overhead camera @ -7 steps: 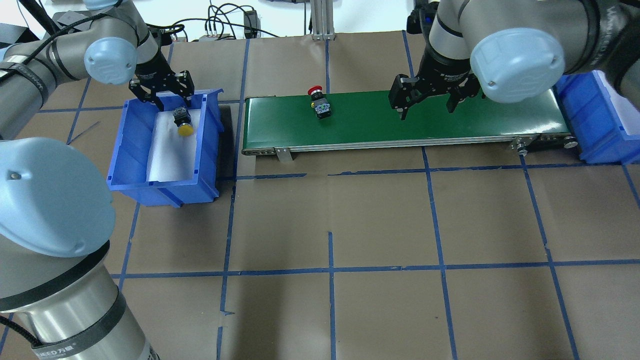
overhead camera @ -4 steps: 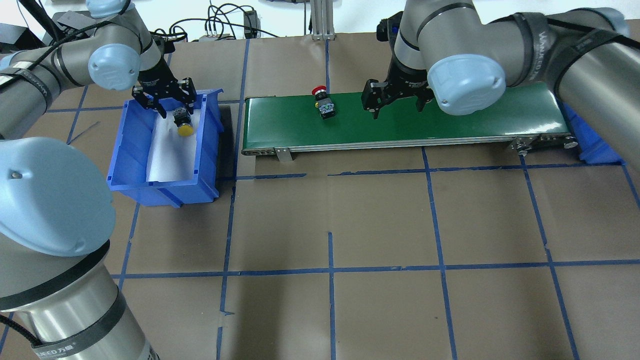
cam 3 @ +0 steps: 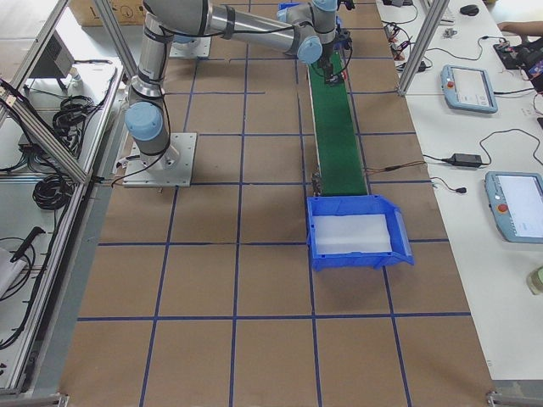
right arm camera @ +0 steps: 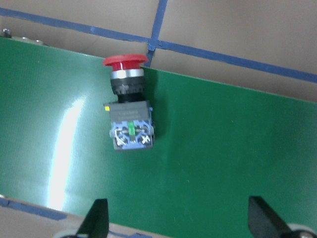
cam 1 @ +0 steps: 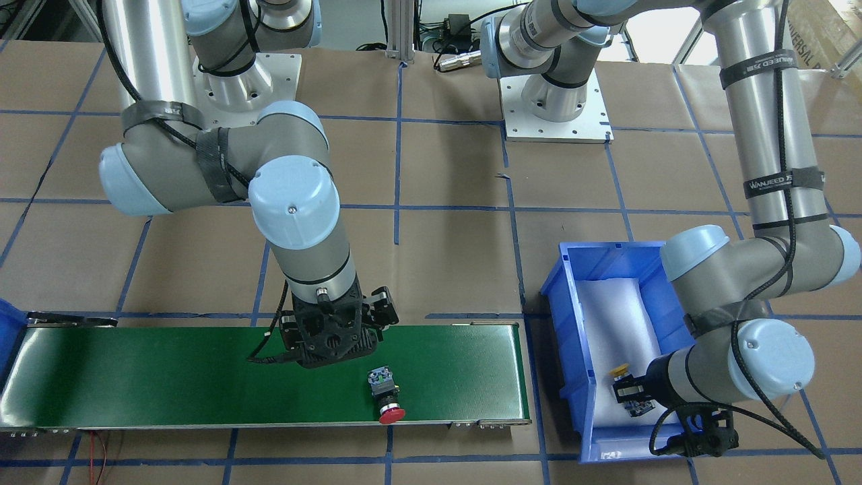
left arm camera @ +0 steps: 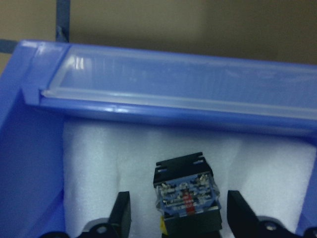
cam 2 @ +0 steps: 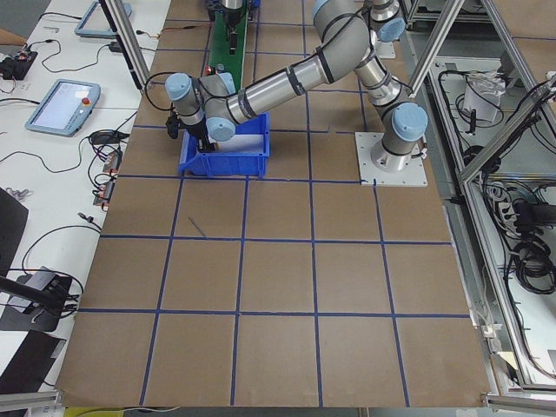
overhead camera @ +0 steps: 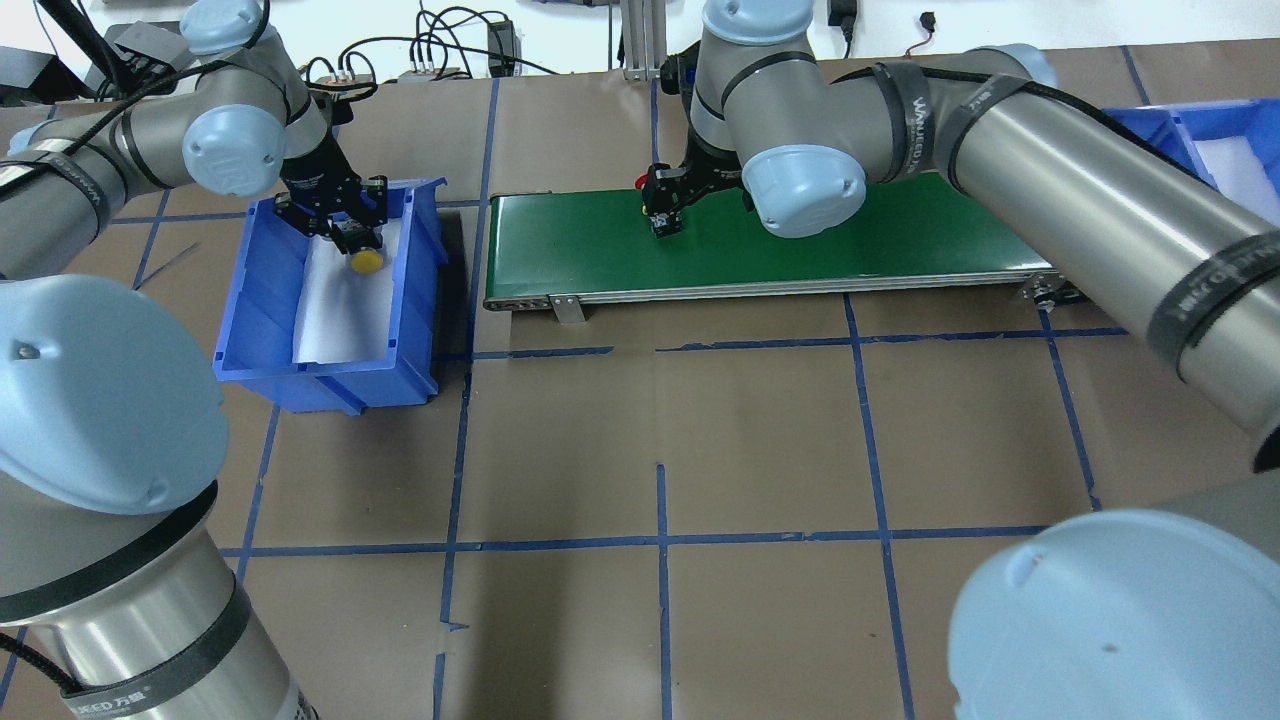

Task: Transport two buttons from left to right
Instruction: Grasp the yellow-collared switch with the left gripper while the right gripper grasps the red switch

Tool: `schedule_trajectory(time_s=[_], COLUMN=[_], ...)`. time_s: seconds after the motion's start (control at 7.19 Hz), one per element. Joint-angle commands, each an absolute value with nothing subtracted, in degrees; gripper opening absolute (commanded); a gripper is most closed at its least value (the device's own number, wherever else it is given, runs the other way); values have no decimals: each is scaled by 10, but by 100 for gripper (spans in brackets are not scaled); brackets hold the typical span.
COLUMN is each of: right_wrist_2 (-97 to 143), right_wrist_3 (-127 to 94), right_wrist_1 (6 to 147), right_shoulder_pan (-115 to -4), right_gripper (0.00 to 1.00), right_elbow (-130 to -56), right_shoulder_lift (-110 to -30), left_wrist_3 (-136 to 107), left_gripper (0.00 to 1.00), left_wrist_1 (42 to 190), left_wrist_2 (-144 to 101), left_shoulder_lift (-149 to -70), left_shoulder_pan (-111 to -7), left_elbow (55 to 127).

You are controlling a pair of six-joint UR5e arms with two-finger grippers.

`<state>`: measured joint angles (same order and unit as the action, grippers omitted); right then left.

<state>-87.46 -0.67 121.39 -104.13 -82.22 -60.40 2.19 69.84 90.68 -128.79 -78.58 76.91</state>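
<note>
Reaching for the first pick, the left gripper (left arm camera: pixel 179 213) is hovering low inside the blue bin (left arm camera: pixel 25 148), jaws spread wide and straddling the yellow button (overhead camera: pixel 366 260), which is lying on white foam (left arm camera: pixel 99 163). The jaws appear clear of its base, and the wrist view is showing their tips. Across the surface (overhead camera: pixel 760 420), the right gripper (cam 1: pixel 335 345) is hanging over the green belt (cam 1: pixel 168 377), jaws wide and holding nothing. It is poised just short of the red button (right arm camera: pixel 128 116), which is lying on its side at the belt's far edge, cap pointing away from the robot. The belt is seemingly bridging the gap to the right bin (cam 3: pixel 361 259), out of the left arm's reach; neither button is sitting there yet.
</note>
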Motion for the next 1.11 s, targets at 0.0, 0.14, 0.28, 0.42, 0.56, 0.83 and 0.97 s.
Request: schedule_trajectory(time_s=[0.0,0.14,0.28,0.42,0.56,0.83,0.97], right_wrist_2=[-873,-870,-870,-871,-871,-866,-861], right_wrist_3=[-5,-5,-4,-3,3,19,18], right_wrist_1=[1216,1216,1216,1216,1216,1206,1175], right_shoulder_pan=[-1044,-1043,-1043,-1043,-1042,-1041,-1041], right_gripper=[100,100,100,100,99,70,15], right_elbow=[-781,-783,-783,-783,-786,-786,-783], right_shoulder_lift=[-563,-562,-550,-541,-536,-534,-534], left_wrist_3=[17,16,16,16,8,-47,-83], left_gripper=[22,22,22,22,22,23,23], left_wrist_1=[705,717,738,750,775,802,801], left_wrist_2=[911,914,914,919,925,925,926], left_shoulder_lift=[-1265,-1241,-1214,-1188,-1167,-1141,-1136], left_shoulder_pan=[-787,-787,-787,-787,-787,-820,-853], left_elbow=[763,763,763,758,749,740,737])
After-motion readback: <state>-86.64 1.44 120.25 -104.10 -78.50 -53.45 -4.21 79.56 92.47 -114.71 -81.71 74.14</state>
